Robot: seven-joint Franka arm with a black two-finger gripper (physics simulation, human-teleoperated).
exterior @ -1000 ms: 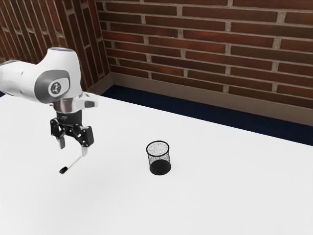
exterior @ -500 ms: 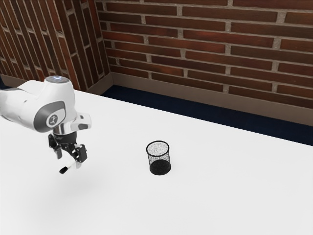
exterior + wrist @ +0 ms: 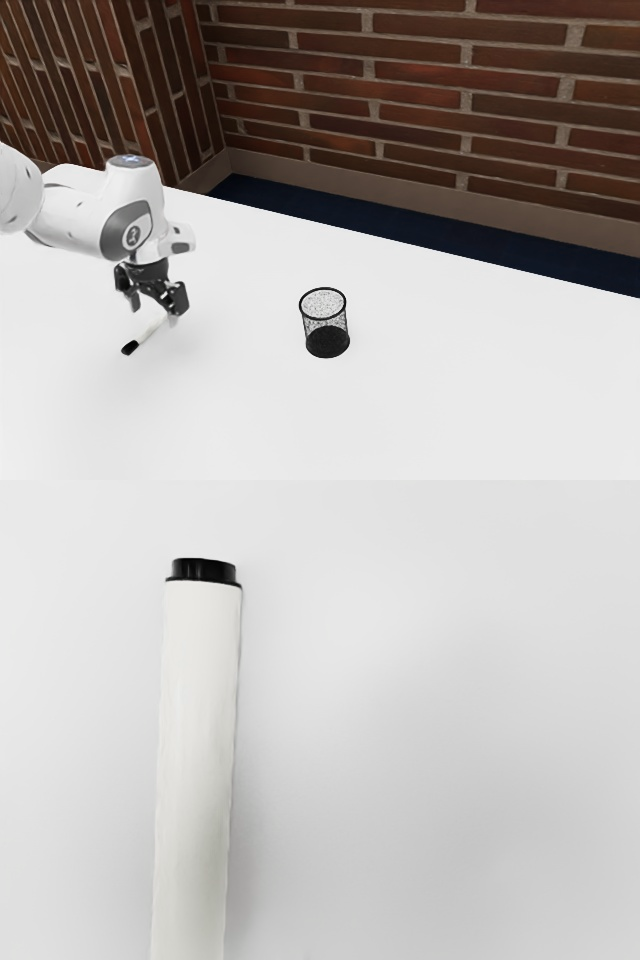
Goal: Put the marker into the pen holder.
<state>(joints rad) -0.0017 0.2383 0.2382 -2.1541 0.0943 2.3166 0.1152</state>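
Observation:
My gripper (image 3: 154, 312) hangs low over the marker at the exterior view's left, its two fingers spread apart. The marker (image 3: 148, 334) lies on the white table, its black cap toward the viewer and its far part under the hand, close to one fingertip. In the wrist view, the white barrel of the marker (image 3: 198, 760) runs down to the lower edge, with a small black end at its top. The pen holder (image 3: 325, 325), a black mesh cup, stands upright near the middle of the exterior view, apart from marker and gripper.
The white table (image 3: 450, 390) stretches around the cup and toward the exterior view's right. Behind its far edge are a dark blue floor (image 3: 400, 230) and a brick wall (image 3: 420, 100).
Over the last second my hand has come down toward the table, lately shifting slightly toward the exterior view's right. Marker and pen holder have stayed put.

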